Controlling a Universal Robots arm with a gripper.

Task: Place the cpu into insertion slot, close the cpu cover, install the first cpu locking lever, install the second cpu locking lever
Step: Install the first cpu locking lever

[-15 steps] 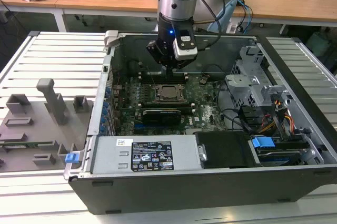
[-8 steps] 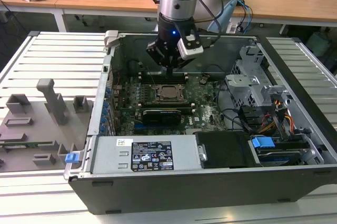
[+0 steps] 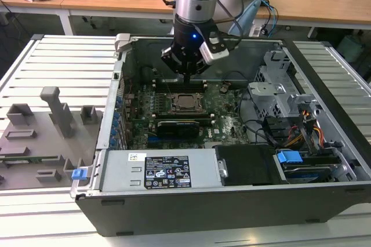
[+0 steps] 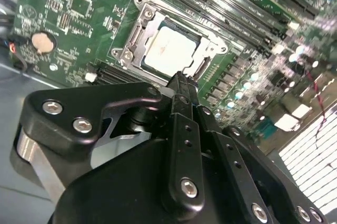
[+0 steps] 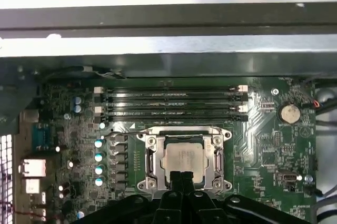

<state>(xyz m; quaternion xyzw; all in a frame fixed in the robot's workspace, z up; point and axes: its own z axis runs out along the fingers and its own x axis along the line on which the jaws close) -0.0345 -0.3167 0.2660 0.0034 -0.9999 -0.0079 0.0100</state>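
Note:
The cpu (image 5: 184,158) lies flat in the insertion slot (image 5: 143,184) on the green motherboard, its silver-beige top showing in both wrist views (image 4: 168,50). The cpu cover (image 5: 153,156) lies down around it as a metal frame (image 4: 138,33). My gripper (image 5: 182,177) hangs above the socket's edge, fingers pressed together with nothing between them; its tip (image 4: 182,78) hangs in the air above the cpu. In the exterior view the gripper (image 3: 188,73) hovers over the cpu (image 3: 186,102) inside the open computer case.
Black memory slots (image 5: 171,104) run beside the socket. A round coin battery (image 5: 289,112) sits on the board. The case holds a power supply (image 3: 165,171), a drive cage (image 3: 278,93) and cables (image 3: 313,134). A grey fixture tray (image 3: 46,137) lies at the exterior view's left.

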